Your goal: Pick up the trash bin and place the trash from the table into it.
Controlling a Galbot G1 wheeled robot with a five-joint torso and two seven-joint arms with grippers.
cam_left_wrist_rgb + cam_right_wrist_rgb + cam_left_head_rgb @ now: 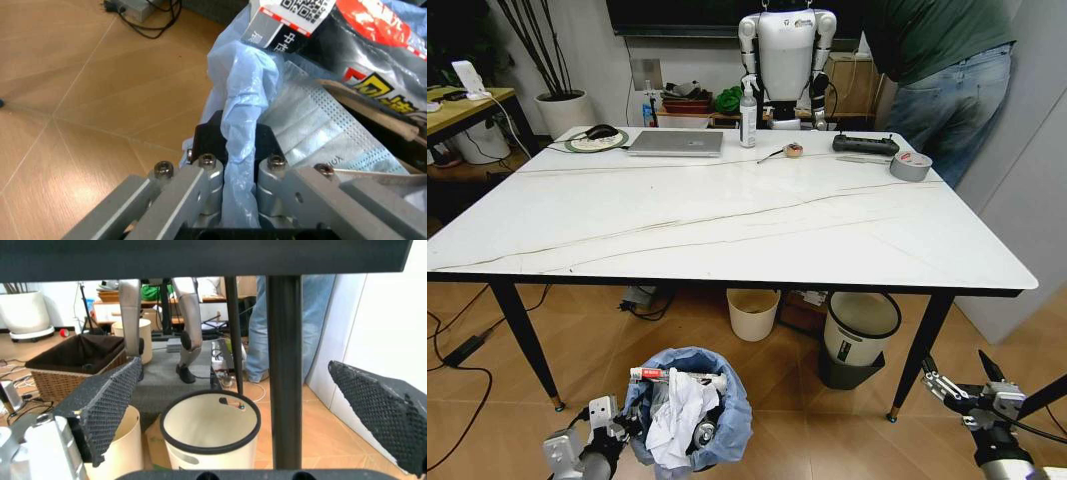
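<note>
trash bin (pixel 689 405): base cut by frame edge | trash (pixel 677 418): lower layers hidden by bag

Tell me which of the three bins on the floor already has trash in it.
The trash bin lined with a blue bag, gripped at its rim by the left pincer; the cream bucket and black-rimmed white bin look empty.

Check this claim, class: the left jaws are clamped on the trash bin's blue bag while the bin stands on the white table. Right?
One detail is wrong. The trash bin stands on the wooden floor in front of the table, not on it, as the head view shows. The left gripper is indeed shut on its blue bag.
</note>
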